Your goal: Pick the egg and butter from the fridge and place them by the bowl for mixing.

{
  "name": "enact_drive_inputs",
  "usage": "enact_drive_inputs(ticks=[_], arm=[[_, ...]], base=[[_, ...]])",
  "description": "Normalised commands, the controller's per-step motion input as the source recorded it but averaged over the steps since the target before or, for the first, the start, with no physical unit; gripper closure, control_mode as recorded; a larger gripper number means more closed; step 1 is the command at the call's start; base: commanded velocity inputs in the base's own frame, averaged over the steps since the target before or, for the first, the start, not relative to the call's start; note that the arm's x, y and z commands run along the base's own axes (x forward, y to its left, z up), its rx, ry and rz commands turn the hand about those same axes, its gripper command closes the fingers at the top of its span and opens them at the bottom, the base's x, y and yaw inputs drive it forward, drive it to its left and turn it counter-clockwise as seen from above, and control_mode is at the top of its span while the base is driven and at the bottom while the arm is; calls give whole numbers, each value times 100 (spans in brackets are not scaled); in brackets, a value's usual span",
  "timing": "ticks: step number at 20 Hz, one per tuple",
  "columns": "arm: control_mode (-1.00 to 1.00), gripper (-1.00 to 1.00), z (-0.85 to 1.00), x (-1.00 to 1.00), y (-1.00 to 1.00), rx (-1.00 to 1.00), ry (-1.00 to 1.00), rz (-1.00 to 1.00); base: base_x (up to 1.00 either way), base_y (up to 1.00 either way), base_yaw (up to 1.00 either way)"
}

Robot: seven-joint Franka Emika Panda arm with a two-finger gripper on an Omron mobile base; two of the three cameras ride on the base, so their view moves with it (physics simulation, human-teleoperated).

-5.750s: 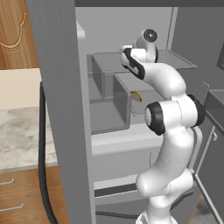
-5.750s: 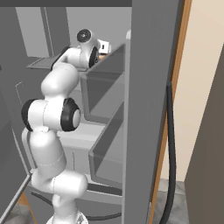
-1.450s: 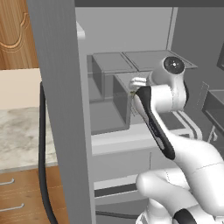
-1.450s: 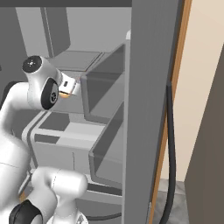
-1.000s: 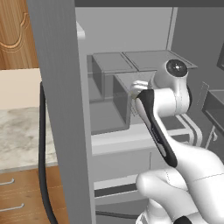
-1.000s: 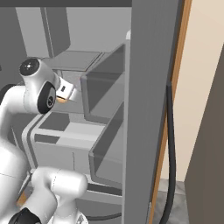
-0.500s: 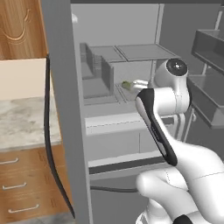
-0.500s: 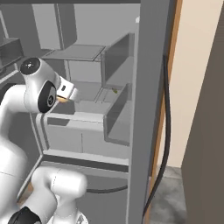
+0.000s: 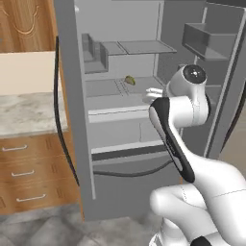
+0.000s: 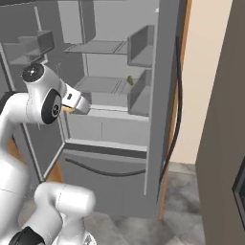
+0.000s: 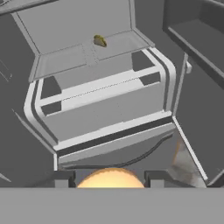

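Smooth pale-yellow egg (image 11: 110,177), round, clamped between my gripper (image 11: 109,179) fingertips, outside open fridge (image 9: 120,144). Butter (image 9: 129,80), short curved olive piece, lies on flat grey shelf (image 9: 110,87) deep inside. Open air between gripper and shelf edge.

Butter (image 9: 129,80) on fridge (image 9: 144,57) shelf; egg (image 11: 110,178) outside.

We saw a pale yellow-orange egg (image 11: 110,177) between dark grey finger tips (image 11: 64,178). The butter (image 9: 129,80) was olive-yellow on a light grey shelf (image 9: 115,87) of the grey fridge (image 9: 72,96). Beside it were brown wooden drawers (image 9: 29,170) under a mottled beige-grey marble counter (image 9: 24,113).
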Motion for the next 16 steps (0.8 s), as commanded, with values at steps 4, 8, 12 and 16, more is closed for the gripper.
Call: enact_drive_inputs(ticks=[4, 8, 12, 16], arm=[[100, 100, 0, 0, 0, 0, 0, 0], [100, 100, 0, 0, 0, 0, 0, 0], [100, 100, 0, 0, 0, 0, 0, 0], [100, 100, 0, 0, 0, 0, 0, 0]], base=[[-68, 0, 15], [-55, 0, 47], [-34, 0, 82], [-10, 0, 100]])
